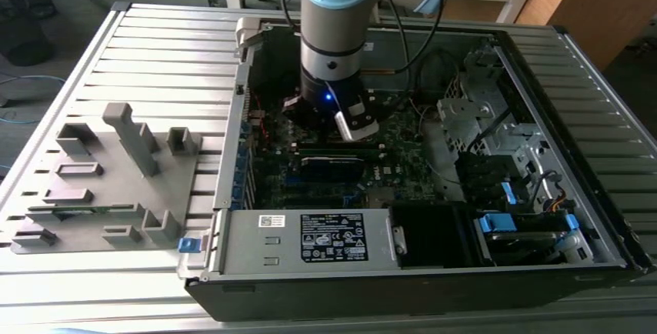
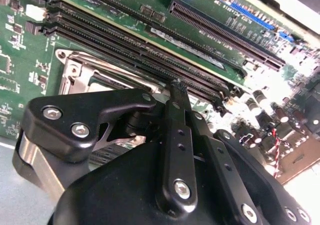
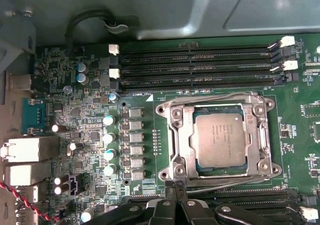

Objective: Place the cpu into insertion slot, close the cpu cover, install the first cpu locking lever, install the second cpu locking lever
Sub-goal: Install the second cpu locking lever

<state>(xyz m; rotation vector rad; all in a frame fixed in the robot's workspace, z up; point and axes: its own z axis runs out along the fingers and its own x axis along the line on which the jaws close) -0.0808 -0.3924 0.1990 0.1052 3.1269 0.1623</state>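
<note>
Gripper (image 3: 175, 190), fingers pinched together and holding nothing, is being positioned at the socket's edge; cpu (image 3: 220, 139) is lying seated beneath the closed cpu cover (image 3: 176, 135); steady downward pressure on the lever wire (image 3: 220, 184) is being advised.

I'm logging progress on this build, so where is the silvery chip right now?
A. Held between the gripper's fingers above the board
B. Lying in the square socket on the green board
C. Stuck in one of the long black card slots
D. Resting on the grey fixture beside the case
B: in the first wrist view the chip lies flat in the socket, inside the metal frame.
</note>
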